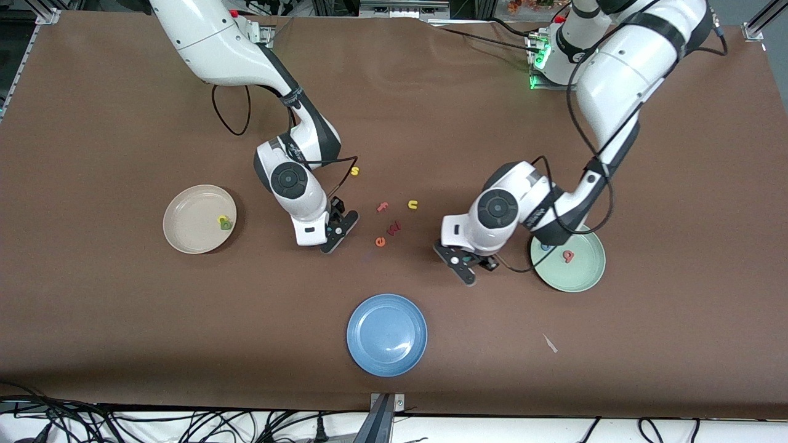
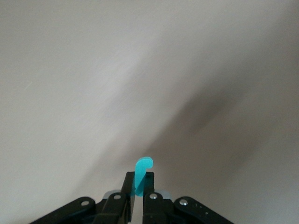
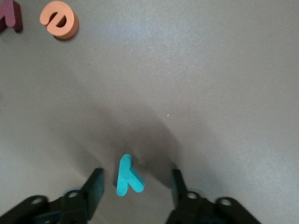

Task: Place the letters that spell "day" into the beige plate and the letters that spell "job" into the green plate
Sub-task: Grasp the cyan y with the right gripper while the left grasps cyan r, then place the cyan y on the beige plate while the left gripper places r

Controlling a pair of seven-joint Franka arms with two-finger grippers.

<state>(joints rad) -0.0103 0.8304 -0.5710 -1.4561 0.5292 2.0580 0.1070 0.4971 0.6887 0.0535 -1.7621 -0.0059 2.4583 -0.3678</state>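
L gripper [image 2: 138, 198] is pinched tight on the teal j [image 2: 141, 173], low over bare table just beside the green plate [image 1: 585, 280]; red b [image 1: 568, 256] and blue o [image 1: 545, 247] sit in it. R gripper [image 3: 135, 189] is down at the table, jaws part open astride the teal y [image 3: 127, 176], no grip yet. Beige plate [image 1: 184, 237] holds yellow d [image 1: 221, 218] + green a [image 1: 226, 224]. I judge: last letter each. Next: R must pinch y; L carry j over plate, let go.

just a big brown table top [image 1: 123, 344] filling nearly everything, lit evenly from above. silver frame corners [image 1: 756, 26] poking in at the top edge. tangle of black cables [image 1: 111, 424] along a white strip below the table's near edge.
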